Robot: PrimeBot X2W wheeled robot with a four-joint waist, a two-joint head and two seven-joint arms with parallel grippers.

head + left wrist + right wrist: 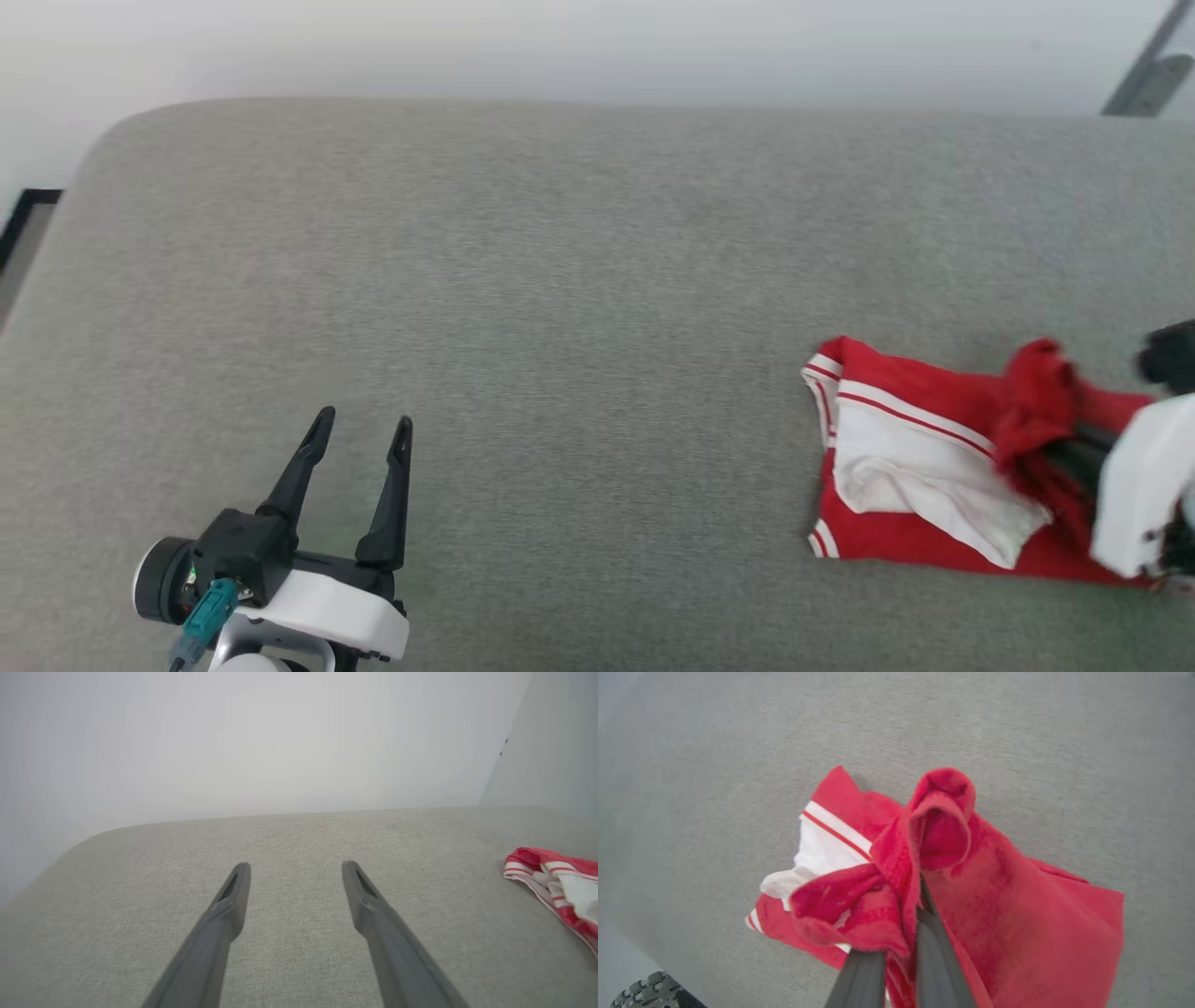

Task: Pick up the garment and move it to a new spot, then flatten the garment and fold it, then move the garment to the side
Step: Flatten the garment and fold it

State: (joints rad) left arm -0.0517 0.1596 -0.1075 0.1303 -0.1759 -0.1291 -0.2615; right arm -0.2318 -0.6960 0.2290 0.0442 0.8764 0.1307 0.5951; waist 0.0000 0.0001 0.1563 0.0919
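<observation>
Carefully: the right claw (921, 893) is clenched on a bunched red fold of the garment (915, 448). I judge a quick, low fold best, so the held cloth goes over the rest, which stays on the grey cushion (560, 280). Its pale forearm comes in over the garment's right side. The left claw (364, 418) is released and empty, well apart to the garment's left.

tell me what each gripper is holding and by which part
The right gripper is shut on the garment, pinching a bunched-up fold of its red fabric. The left gripper is open, holding nothing.
</observation>
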